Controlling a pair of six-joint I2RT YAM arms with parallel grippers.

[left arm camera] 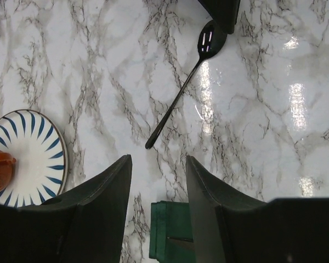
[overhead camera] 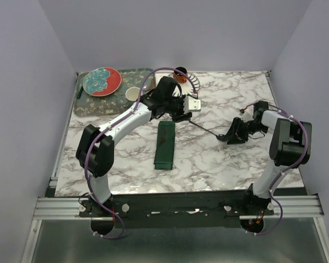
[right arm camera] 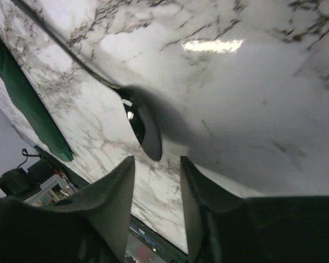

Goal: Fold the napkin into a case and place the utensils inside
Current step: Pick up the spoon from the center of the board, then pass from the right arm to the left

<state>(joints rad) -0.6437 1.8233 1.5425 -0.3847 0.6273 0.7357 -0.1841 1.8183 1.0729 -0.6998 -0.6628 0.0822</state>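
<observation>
The case (overhead camera: 165,145) lies flat mid-table (overhead camera: 219,164), well left of the right gripper (right arm camera: 157,160). Its far end sits just below the left gripper (left arm camera: 156,159), whose jaws stand apart and empty. A black spoon (left arm camera: 175,101) lies between the two grippers, handle tip near the left one. The right gripper's jaws are also apart and grip nothing, with the spoon's bowl just ahead of its fingertips.

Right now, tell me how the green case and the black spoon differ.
The case is a broad, flat green cloth strip; the black spoon is thin and glossy. The case runs near to far; the spoon lies slanted to its right. The case's far end sits by the left gripper, the spoon's bowl by the right gripper. Both lie flat on the marble table, and neither is gripped.
</observation>
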